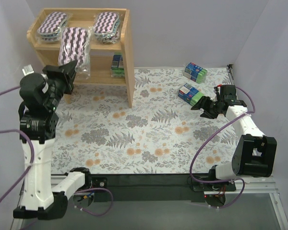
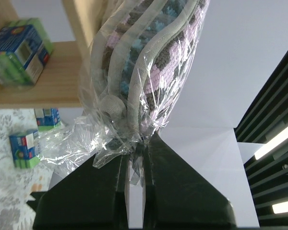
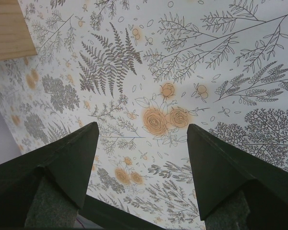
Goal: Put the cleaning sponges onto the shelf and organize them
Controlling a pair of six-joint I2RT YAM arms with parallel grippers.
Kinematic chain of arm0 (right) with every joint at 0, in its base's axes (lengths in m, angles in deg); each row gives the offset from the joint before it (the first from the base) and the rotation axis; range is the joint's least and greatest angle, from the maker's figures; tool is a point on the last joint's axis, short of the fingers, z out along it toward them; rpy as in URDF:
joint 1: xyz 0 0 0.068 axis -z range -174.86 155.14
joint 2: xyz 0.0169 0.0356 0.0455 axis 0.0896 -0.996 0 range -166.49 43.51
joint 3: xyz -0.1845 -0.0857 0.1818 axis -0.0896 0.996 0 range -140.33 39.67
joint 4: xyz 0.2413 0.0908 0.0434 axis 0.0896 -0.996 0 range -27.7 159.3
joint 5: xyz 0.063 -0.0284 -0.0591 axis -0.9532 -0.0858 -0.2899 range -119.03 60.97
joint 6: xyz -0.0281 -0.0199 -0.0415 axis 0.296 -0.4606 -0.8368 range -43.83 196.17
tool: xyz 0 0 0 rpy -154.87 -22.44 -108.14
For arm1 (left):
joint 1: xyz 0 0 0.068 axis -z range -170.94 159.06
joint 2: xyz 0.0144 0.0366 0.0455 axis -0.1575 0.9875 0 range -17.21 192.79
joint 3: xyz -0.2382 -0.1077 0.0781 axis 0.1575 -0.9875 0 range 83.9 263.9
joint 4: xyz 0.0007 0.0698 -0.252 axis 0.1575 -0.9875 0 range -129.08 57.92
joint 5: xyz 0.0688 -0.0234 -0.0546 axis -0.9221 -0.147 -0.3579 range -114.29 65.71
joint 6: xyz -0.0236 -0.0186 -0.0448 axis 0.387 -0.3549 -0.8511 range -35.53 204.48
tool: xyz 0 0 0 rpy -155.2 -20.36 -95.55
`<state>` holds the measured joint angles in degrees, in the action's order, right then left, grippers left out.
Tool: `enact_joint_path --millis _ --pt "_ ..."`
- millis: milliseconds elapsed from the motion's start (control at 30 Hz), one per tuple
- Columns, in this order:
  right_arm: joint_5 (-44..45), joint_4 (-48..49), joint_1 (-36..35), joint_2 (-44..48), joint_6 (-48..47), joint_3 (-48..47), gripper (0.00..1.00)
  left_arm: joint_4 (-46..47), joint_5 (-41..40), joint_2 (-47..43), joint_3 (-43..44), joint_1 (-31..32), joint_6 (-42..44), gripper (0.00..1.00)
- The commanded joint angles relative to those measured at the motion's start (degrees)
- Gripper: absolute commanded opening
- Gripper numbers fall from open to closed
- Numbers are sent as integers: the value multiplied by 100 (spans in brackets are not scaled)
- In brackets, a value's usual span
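I'm keeping watch on the left gripper (image 1: 73, 66), which is clamping shut on the bunched clear wrap (image 2: 127, 139) of one purple-and-white oval pad (image 1: 72, 45). In the left wrist view the jaws are pinching the plastic tail just below the pad, not the sponge itself. The pad is hanging upright in the air in front of the shelf (image 1: 129, 57), overlapping the front edge of the top tier from overhead (I can't tell whether it is touching the wood). Two more oval pads are lying on the top tier, one at the left (image 1: 53, 25) and one at the right (image 1: 107, 24). One blue-and-green pack (image 1: 116, 65) is sitting at the right end of the lower tier. Two other packs are lying on the floral mat (image 1: 134, 134) well off to the right, one farther back (image 1: 195, 72) and one nearer (image 1: 189, 93). My right gripper (image 1: 201, 109) is hovering just beside the nearer one, jaws standing wide apart, and its wrist camera is showing only mat between the fingers (image 3: 72, 158).
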<state>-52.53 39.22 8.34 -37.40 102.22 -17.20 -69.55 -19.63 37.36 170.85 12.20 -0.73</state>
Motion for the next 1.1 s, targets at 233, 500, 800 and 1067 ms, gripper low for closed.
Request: enact_joint_path --millis 233,500,800,1067 --pt "30 -32 -21 40 -170 -141 69 1145 -345 1811 1394 -303 49 0" --pt "22 -32 -30 -31 -161 -203 69 1673 877 3295 2351 -1051 -330 0" --pt "48 -24 -30 -119 -170 -264 69 1682 1819 3992 2836 -1210 -461 0" --pt "74 -6 -21 -171 -161 -282 69 1673 1607 3447 2336 -1210 -576 0"
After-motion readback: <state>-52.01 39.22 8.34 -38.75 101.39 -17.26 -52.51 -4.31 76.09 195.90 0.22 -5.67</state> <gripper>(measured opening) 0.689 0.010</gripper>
